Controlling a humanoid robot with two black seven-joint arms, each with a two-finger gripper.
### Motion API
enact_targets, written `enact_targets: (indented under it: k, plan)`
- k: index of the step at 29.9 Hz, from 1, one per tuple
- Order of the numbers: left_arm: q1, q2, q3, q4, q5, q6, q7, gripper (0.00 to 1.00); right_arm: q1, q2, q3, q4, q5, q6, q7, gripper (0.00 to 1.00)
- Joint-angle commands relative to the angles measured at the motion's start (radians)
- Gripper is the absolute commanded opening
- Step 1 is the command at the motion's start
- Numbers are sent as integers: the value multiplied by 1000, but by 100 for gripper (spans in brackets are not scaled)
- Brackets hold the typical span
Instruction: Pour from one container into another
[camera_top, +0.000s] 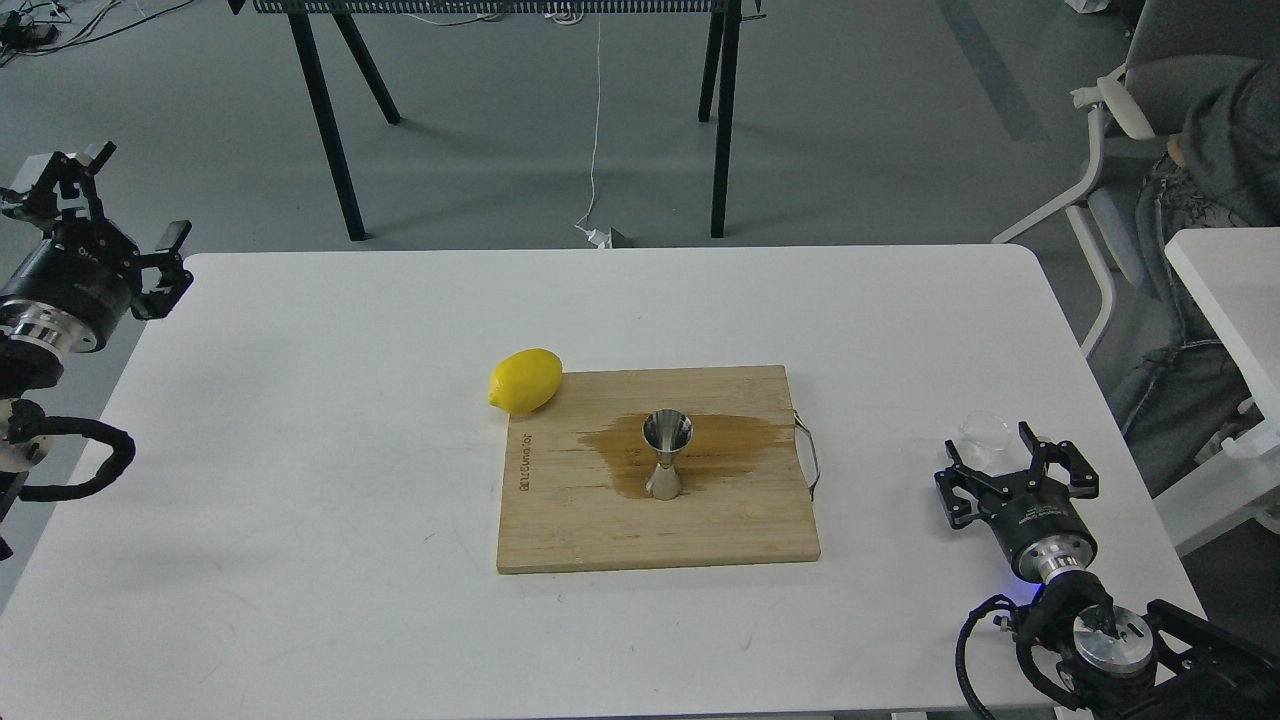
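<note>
Your right pincer (1000, 462) sat low over the right side of the white tabletop (300, 400) with its fingers spread wide and the clear glass cup between them. The clear glass cup (984, 431) stood on the tabletop between those fingertips, not gripped. The steel jigger (666, 453) stood upright on the wooden cutting board (650, 530), in the middle of a brown wet stain (735, 442), well apart from the cup. A lemon (525, 381) rested against the board's far left corner. Your left pincer (110, 215) hung off the tabletop's left edge, fingers parted and empty.
</note>
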Motion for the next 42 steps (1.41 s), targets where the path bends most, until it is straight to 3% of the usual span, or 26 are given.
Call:
enact_targets:
  k: [1,42]
  plan:
    - [0,0,0,0,-1,0,0,100,-1,0,0,0,0,0,-2,74]
    - [0,0,-1,14,-1,0,0,100,-4,2,-6,0,-8,0,-14,52]
